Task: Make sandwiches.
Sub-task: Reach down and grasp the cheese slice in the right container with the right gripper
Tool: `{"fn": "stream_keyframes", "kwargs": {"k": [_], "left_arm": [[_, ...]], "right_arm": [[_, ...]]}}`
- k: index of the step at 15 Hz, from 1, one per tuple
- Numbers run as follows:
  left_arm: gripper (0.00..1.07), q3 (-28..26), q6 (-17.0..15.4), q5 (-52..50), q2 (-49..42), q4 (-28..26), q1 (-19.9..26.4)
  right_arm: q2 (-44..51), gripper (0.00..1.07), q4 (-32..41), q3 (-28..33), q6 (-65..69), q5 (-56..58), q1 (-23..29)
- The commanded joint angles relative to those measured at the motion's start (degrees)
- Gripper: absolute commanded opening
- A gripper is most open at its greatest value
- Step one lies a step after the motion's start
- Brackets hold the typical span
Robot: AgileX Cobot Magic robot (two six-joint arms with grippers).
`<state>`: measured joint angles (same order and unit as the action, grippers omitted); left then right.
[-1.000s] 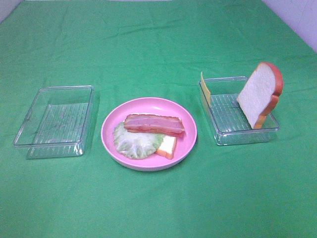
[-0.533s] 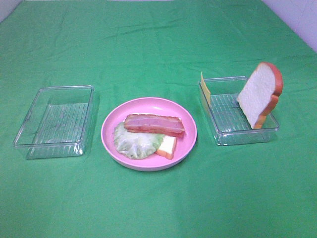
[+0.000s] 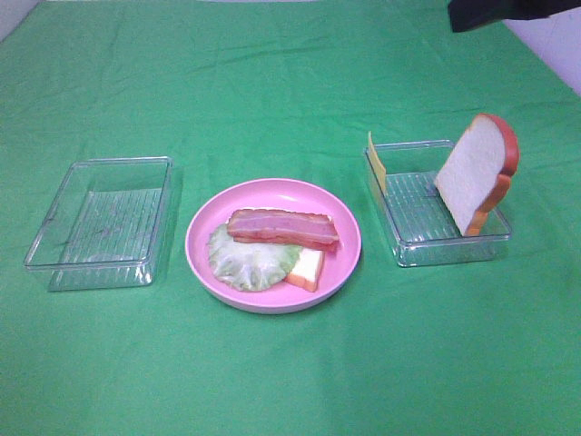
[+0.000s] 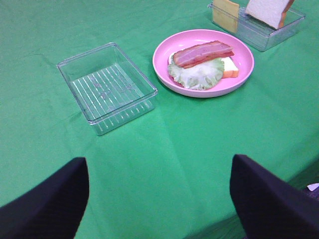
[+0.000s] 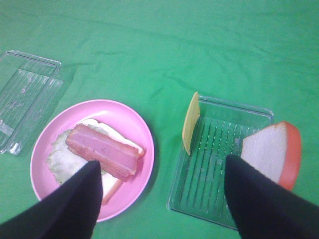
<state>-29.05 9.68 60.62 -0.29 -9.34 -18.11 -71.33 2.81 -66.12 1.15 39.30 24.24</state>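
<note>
A clear left tray (image 3: pixel 98 222) sits on the green cloth (image 3: pixel 290 91). Only the left wrist view shows the left gripper (image 4: pixel 157 199), its dark fingers (image 4: pixel 45 204) spread wide over bare cloth, well apart from that tray. At centre, the pink plate (image 3: pixel 348 238) carries the half-built sandwich: a bottom bread slice (image 3: pixel 307 268), a lettuce leaf (image 3: pixel 245 259) and bacon strips (image 3: pixel 282 227) on top. In the right tray (image 3: pixel 449 250), a cheese slice (image 3: pixel 376 163) stands on edge against the plate-side wall, and a second bread slice (image 3: pixel 477 173) leans at the far side. The high camera catches only a dark shape (image 3: pixel 495 11) at its top edge, apparently an arm. The right wrist view shows the right gripper (image 5: pixel 164 199) with jaws apart and holding nothing, above plate and tray.
</note>
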Motion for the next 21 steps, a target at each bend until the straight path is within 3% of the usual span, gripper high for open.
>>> {"fn": "stream_keyframes", "kwargs": {"k": [1,5,10,14,21], "left_arm": [[0.75,0.2,0.0,-0.4,-0.6,0.2,0.1],[0.75,0.2,0.0,-0.4,-0.6,0.2,0.1],[0.75,0.2,0.0,-0.4,-0.6,0.2,0.1],[0.75,0.2,0.0,-0.4,-0.5,0.2,0.1],[0.75,0.2,0.0,-0.4,-0.5,0.2,0.1]], "right_arm": [[-17.7,0.65,0.2,-13.8,5.2,9.1,-0.2],[-36.0,0.65,0.5,-28.9,5.3,20.6,-0.3],[-52.0,0.65,0.5,-43.9,6.9,27.0,-0.6],[-57.7,0.65,2.1,-49.2,8.9,28.6,-2.9],[-61.2,0.63,3.7,-49.3,8.9,28.3,-4.8]]}}
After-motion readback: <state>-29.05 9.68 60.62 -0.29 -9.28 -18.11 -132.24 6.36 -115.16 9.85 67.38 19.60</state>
